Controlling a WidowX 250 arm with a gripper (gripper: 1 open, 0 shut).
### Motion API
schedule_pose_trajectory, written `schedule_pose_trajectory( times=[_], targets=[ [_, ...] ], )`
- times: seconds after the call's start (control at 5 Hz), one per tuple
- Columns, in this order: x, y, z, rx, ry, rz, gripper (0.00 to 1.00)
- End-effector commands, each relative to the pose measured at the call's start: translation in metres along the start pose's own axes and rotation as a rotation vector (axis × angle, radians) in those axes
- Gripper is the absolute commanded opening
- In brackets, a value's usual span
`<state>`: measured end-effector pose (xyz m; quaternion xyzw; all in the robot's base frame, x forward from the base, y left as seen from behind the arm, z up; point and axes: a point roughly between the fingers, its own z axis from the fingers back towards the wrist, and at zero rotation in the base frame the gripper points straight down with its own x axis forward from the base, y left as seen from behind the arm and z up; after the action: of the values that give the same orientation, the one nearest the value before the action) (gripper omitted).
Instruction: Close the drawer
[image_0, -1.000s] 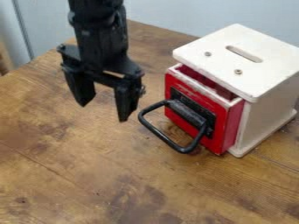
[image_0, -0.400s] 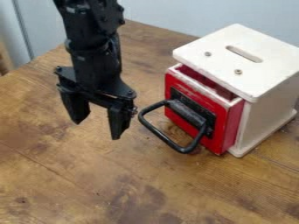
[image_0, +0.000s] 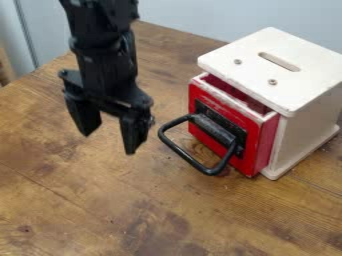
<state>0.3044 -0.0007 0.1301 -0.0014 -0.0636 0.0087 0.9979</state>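
Observation:
The drawer (image_0: 230, 126) has a red front and a large black loop handle (image_0: 191, 147) that sticks out in front of it. It stands pulled out a little from its pale wooden box (image_0: 287, 80), with a dark gap showing above the red front. My black gripper (image_0: 110, 128) hangs open over the table to the left of the handle, fingers pointing down with nothing between them. Its right finger (image_0: 134, 134) is a short way from the handle loop, apart from it.
The wooden table (image_0: 80, 210) has open surface in front and to the left. The box top carries a slot (image_0: 282, 62) and screw holes. The table's far left edge meets a pale wall.
My gripper has drifted slightly left and lower over the table, away from the handle. It stays open. The drawer has not moved.

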Motion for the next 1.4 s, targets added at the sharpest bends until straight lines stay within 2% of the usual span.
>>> schedule_pose_trajectory(
  times=[0.0, 0.2, 0.4, 0.6, 0.8, 1.0, 1.2],
  targets=[
    [-0.001, 0.006, 0.018, 0.004, -0.026, 0.010, 1.00],
    [0.001, 0.002, 0.017, 0.004, -0.039, -0.007, 1.00],
    [0.003, -0.001, 0.015, 0.003, -0.033, -0.023, 1.00],
    [0.004, -0.005, 0.007, -0.007, -0.029, -0.096, 1.00],
    [0.004, -0.008, -0.001, -0.015, -0.003, -0.148, 1.00],
    [0.004, -0.011, -0.002, -0.015, -0.014, -0.168, 1.00],
    [0.004, -0.012, 0.007, -0.008, -0.013, -0.105, 1.00]
  ],
)
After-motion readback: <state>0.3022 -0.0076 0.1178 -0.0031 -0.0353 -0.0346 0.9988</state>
